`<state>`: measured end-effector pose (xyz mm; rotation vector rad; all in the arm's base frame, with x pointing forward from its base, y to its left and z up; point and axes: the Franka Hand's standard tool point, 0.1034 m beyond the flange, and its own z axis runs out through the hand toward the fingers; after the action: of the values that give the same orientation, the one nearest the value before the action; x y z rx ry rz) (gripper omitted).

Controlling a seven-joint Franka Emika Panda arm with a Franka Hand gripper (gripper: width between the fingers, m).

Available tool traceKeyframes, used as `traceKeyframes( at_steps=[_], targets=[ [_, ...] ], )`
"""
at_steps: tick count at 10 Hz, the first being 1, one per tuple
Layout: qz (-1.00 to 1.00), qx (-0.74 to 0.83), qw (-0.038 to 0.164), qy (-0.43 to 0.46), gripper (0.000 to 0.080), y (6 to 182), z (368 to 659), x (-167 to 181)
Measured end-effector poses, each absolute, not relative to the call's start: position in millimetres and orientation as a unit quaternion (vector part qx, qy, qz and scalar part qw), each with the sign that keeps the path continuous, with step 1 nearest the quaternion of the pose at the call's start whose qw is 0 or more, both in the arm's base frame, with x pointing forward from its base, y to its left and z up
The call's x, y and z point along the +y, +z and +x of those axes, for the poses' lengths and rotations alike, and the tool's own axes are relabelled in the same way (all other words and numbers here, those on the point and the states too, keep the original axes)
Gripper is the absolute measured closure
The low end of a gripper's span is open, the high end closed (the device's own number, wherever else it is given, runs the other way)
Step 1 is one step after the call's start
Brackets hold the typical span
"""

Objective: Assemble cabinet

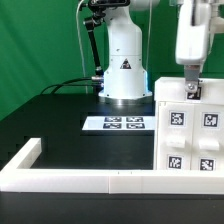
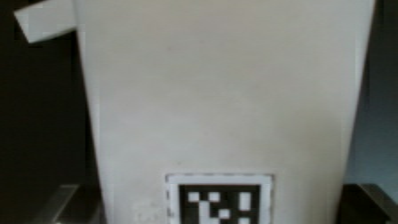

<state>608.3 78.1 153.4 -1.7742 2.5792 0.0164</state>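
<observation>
The white cabinet (image 1: 190, 135) stands at the exterior view's right, with several black-and-white tags on its faces. My gripper (image 1: 190, 90) comes down from above onto its top. In the wrist view a white cabinet panel (image 2: 214, 100) with one tag (image 2: 219, 200) fills the space between my fingers. Only the dark fingertips (image 2: 57, 203) show, at the panel's two sides, pressed against it. The gripper looks shut on this panel. The rest of the cabinet is hidden in the wrist view.
The marker board (image 1: 115, 123) lies flat in the table's middle, before the robot base (image 1: 125, 65). A long low white border rail (image 1: 70, 180) runs along the near edge and turns back at the exterior view's left. A green backdrop stands behind.
</observation>
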Motion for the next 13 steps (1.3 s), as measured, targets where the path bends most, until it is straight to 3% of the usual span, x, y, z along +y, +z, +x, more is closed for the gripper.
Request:
traceKeyframes(
  at_steps=[6,7,8,11,13],
  targets=[
    [-0.564,0.825,0.014,0.016,0.0244,152.1,607,77],
    [-0.57,0.821,0.015,0.016,0.0085,153.1,608,77],
    [-0.575,0.818,0.019,0.016,0.0017,157.1,609,78],
    [-0.577,0.816,0.041,0.019,0.0005,179.6,611,88],
    [-0.578,0.815,0.042,0.018,0.0002,179.8,612,88]
  ],
)
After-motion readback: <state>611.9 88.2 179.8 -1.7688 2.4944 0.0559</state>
